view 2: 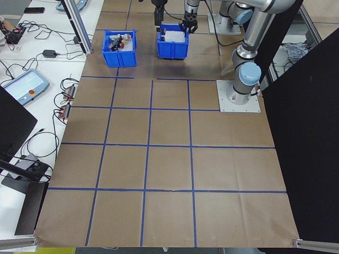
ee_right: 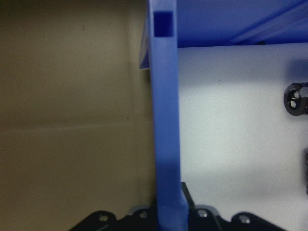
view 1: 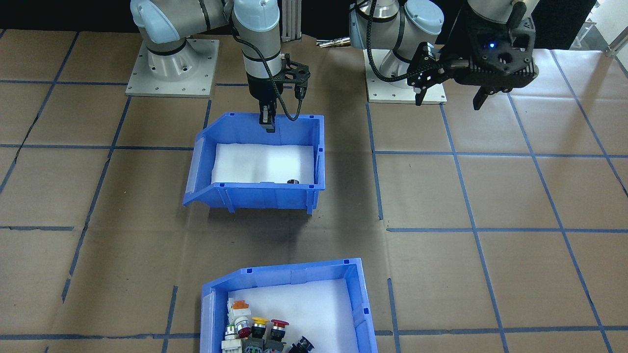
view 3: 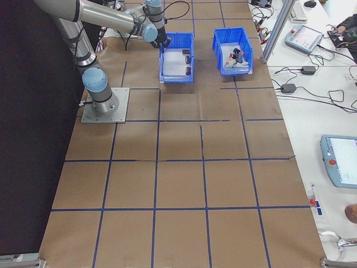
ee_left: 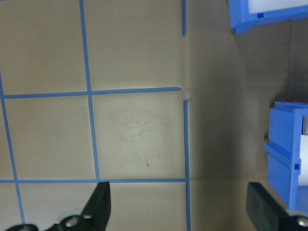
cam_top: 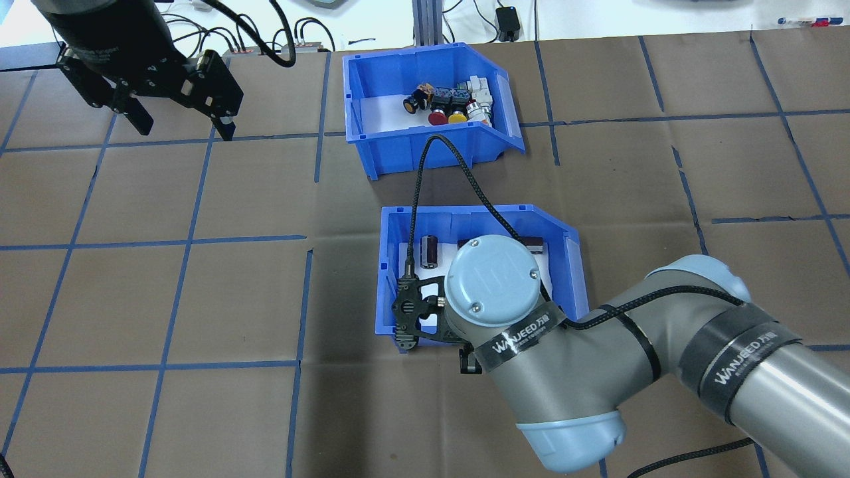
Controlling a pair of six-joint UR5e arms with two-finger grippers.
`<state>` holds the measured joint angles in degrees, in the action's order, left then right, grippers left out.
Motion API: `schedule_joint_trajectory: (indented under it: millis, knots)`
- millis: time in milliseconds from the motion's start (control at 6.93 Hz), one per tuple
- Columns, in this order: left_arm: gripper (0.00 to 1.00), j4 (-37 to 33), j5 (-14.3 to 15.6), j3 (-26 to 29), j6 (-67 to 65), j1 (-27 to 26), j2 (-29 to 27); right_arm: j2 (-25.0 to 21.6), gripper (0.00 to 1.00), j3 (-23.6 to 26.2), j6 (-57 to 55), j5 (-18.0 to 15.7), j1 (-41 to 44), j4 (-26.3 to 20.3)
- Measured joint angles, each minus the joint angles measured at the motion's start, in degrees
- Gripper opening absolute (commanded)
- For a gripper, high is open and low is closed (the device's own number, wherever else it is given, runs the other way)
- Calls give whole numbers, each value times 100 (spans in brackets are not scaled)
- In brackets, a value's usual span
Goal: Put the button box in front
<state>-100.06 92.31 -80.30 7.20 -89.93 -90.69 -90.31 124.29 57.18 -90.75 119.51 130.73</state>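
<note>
On near bin (view 1: 255, 196) wall, right gripper (view 1: 267, 122) pinching, left gripper (view 1: 451, 95) spread, empty.

The button box (view 1: 289, 306) is cut off by the front view's lower edge. From overhead, the right arm (cam_top: 597, 352) hides its end effector and much of the second bin (cam_top: 571, 265).

You get two high views facing each other across the brown paper-covered table (view 1: 490, 196), front and overhead, and both take in the two blue plastic bins (cam_top: 478, 265). Two distant end cameras look along it. Each wrist camera looks straight down, the right one pressed close against a bin wall.
</note>
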Motion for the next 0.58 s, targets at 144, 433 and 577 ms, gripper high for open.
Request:
schedule_joint_trajectory:
  millis: [144,433,577]
  knots:
    - [100,318,-58,-362,70,5,170,84,2,0,-64,-43,93,121]
    - [100,799,-313,-784,70,24,343,120,4,-1,-12,-228,146,180]
    - [100,840,-401,-822,70,29,361,130,40,-1,35,-265,148,184]
